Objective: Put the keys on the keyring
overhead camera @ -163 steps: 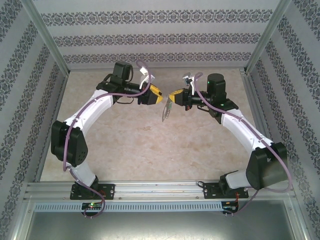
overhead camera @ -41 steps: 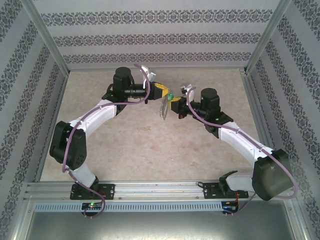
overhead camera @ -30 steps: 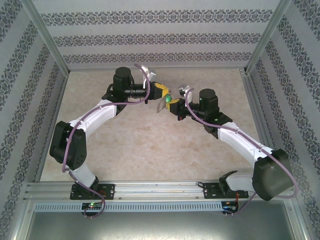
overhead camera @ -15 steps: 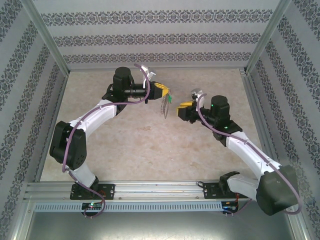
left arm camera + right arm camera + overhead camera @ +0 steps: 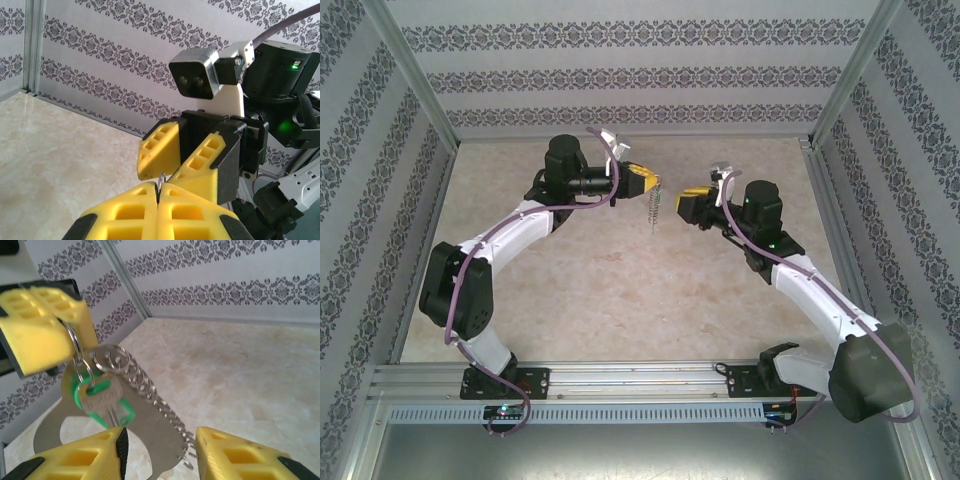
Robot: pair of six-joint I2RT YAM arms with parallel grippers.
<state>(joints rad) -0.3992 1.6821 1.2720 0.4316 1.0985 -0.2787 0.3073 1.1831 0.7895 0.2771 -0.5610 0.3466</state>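
Note:
My left gripper [image 5: 651,183] is shut on a small wire ring [image 5: 160,180] at the top of the keyring [image 5: 655,208], which hangs free above the table. In the right wrist view the keyring [image 5: 150,432] is a flat grey metal loop with a fringe of several small rings [image 5: 142,382] along one edge. The green-headed key [image 5: 102,400] hangs on a ring against the loop, blade pointing down. My right gripper [image 5: 681,204] is open, a short way to the right of the keyring and facing it. Its fingers [image 5: 85,460] hold nothing.
The marble-patterned table [image 5: 610,290] lies below both arms. Patterned walls [image 5: 640,75] and metal frame posts [image 5: 415,75] close in the back and sides. The right arm's wrist camera [image 5: 196,75] faces my left gripper at close range.
The right gripper, which held the keyring earlier and brought it to the left gripper, has let go and drawn back to the right. The keyring with the key now hangs from the left gripper.

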